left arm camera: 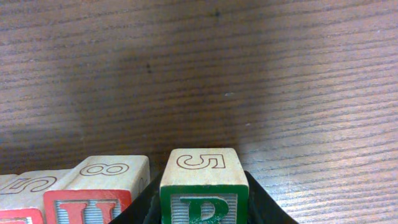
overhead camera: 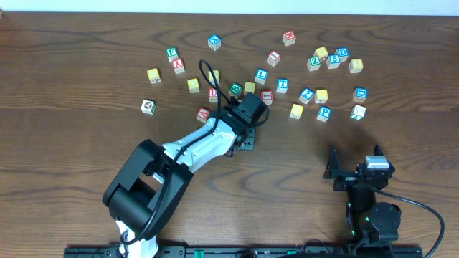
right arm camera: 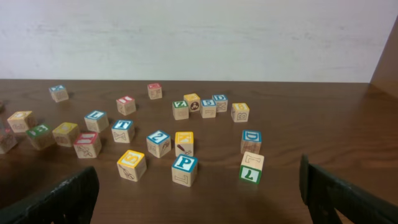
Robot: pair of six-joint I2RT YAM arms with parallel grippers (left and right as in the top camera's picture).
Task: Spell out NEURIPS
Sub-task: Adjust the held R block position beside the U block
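Left gripper (left arm camera: 203, 213): I see its jaws drawn narrow and clamped on a green-lettered cube (left arm camera: 204, 183) with a 5 on top; the letter is partly cut off. The red U cube (left arm camera: 93, 194) sits just beside it. Right gripper (right arm camera: 199, 202): jaws wide, holding nothing, near the blue P cube (right arm camera: 185, 170).

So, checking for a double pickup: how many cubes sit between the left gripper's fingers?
1: the green-lettered cube, between the left gripper's fingers. The red U cube stands beside it, outside them.
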